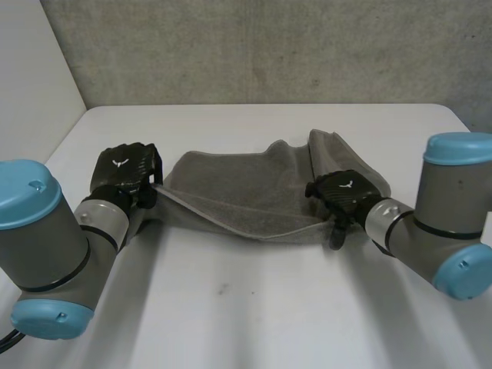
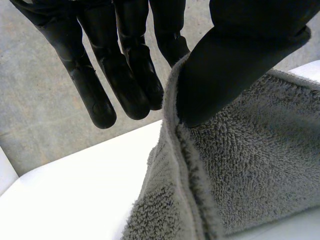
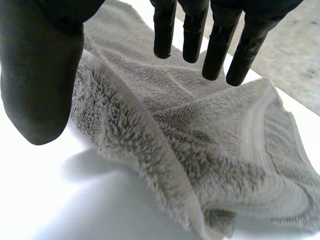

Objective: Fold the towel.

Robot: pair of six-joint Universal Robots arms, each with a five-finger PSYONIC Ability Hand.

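A grey towel (image 1: 246,196) lies bunched across the middle of the white table (image 1: 254,307), and its near edge sags between the two hands. My left hand (image 1: 127,173) is at the towel's left end. There the thumb (image 2: 225,75) pinches the towel's hem (image 2: 175,145) against the fingers (image 2: 135,85) and holds that corner up off the table. My right hand (image 1: 342,192) is at the towel's right end. Its fingers (image 3: 215,50) are straight and spread away from the thumb (image 3: 40,75), and the towel (image 3: 200,140) lies loose under the palm, crumpled in folds.
A grey wall (image 1: 269,46) rises behind the table's far edge, and a white panel (image 1: 31,69) stands at the left. Bare table top stretches in front of the towel, between my two arms.
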